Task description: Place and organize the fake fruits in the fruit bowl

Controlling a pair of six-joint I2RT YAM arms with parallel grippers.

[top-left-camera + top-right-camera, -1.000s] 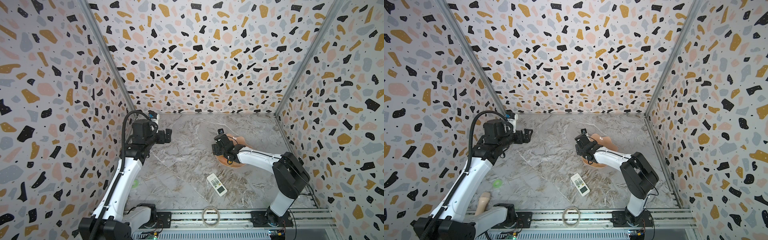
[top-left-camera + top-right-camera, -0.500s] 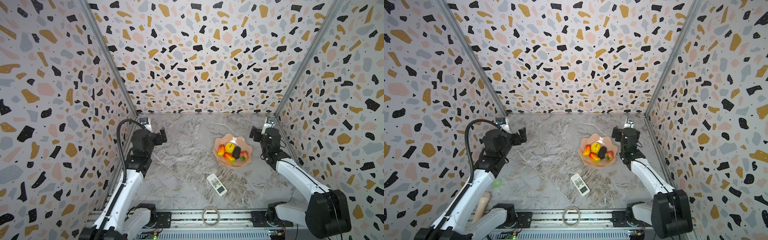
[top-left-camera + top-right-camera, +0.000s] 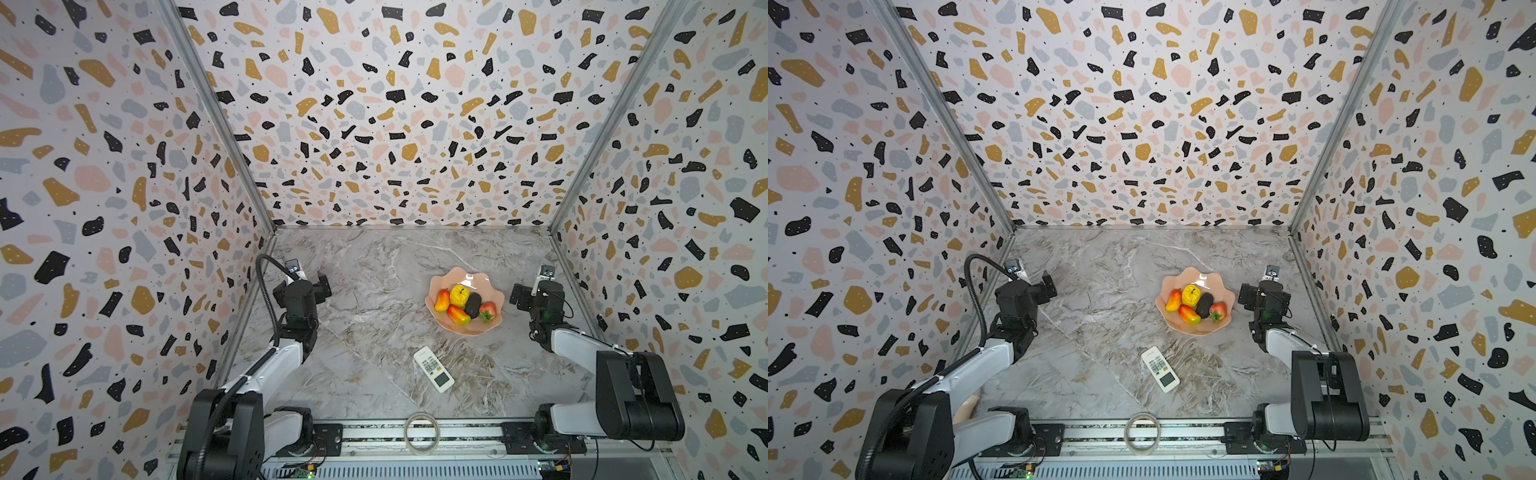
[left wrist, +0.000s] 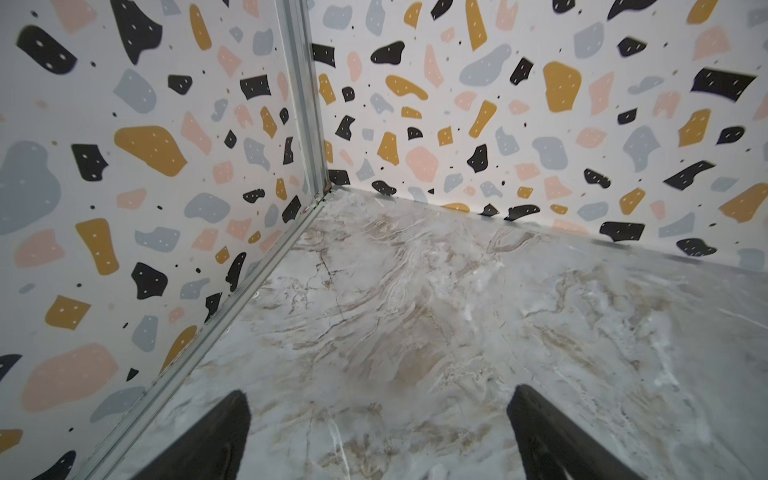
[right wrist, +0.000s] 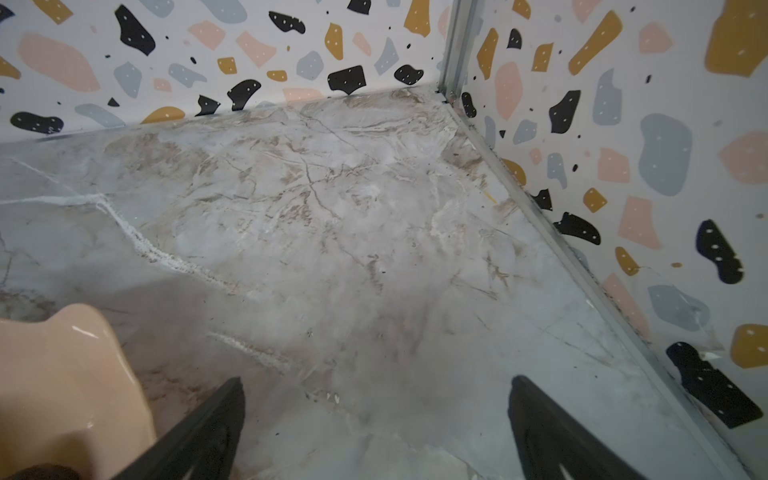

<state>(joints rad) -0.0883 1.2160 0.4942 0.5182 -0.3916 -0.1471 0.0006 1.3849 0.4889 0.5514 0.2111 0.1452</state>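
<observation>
Right gripper stands with jaws wide apart and empty, just beside the fruit bowl near the right edge of the tabletop. Left gripper, likewise parted, hovers by the left edge. All 5 fake fruits lie in the bowl, seemingly touching.

Our left arm and right arm reach forward from their bases, elbows bent. Our left gripper and right gripper face away from the bases, jaws spread wide; we grip nothing.
</observation>
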